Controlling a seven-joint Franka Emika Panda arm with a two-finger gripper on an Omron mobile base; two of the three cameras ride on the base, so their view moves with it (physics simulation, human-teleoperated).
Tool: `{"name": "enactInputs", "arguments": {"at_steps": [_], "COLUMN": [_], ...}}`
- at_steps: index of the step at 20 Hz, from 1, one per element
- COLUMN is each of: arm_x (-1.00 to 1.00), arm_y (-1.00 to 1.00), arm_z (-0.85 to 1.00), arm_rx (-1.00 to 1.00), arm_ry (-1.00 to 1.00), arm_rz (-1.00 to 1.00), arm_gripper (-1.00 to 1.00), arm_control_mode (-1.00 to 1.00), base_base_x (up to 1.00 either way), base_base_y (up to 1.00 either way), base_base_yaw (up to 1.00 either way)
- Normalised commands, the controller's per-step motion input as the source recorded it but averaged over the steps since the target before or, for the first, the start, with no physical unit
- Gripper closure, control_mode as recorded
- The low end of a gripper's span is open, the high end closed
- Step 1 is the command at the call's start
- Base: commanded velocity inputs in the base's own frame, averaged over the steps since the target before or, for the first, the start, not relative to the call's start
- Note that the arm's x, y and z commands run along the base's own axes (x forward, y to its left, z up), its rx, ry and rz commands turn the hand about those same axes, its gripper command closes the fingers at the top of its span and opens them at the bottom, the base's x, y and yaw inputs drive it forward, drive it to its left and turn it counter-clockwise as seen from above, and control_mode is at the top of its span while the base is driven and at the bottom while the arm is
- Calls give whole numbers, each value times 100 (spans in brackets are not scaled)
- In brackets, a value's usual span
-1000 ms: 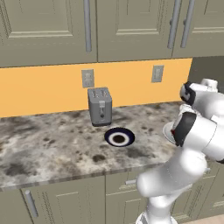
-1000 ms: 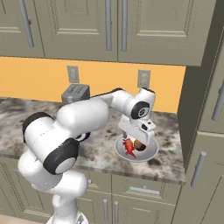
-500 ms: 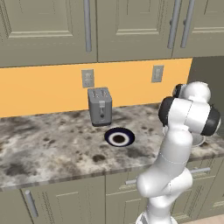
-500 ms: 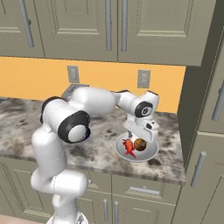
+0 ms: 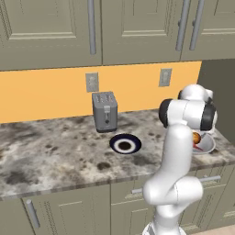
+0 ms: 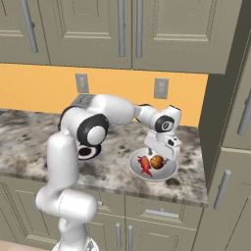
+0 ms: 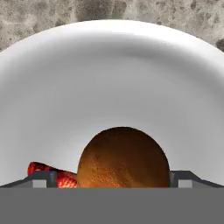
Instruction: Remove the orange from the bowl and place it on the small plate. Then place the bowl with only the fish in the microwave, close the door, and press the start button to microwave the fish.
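The hand point(image 6: 162, 152) hangs low over the bowl point(image 6: 169, 172), its jaws spread wide with one on either side of the orange point(image 7: 123, 157) and not closed on it. In the hand view the orange sits directly between the two finger tips point(image 7: 41, 178), close beneath the hand. The fish point(image 7: 50, 171) lies in the bowl just beside the orange, at the side of one finger tip and partly behind it. The bowl rests on the table point(image 5: 55, 156) right under the hand. The small plate point(image 5: 125, 145) lies on the table well apart from the hand, with a grey toaster point(image 5: 105, 111) just beyond it by the wall.
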Motion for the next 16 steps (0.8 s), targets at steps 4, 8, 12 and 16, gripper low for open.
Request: {"name": "enactInputs", "arguments": {"at_steps": [4, 8, 12, 16], "arm_x": [5, -26, -29, -34], "arm_y": [-5, 0, 14, 32], "arm_z": [-29, -26, -26, -3], "arm_rx": [0, -1, -5, -6], "arm_ry": [1, 0, 0, 0], "arm_rz": [0, 0, 0, -1], "arm_gripper": [-100, -100, -100, 100], "arm_control_mode": [-100, -100, -100, -100], "base_base_x": [0, 0, 0, 0], "base_base_y": [0, 0, 0, 0], "base_base_yaw": [0, 0, 0, 0]}}
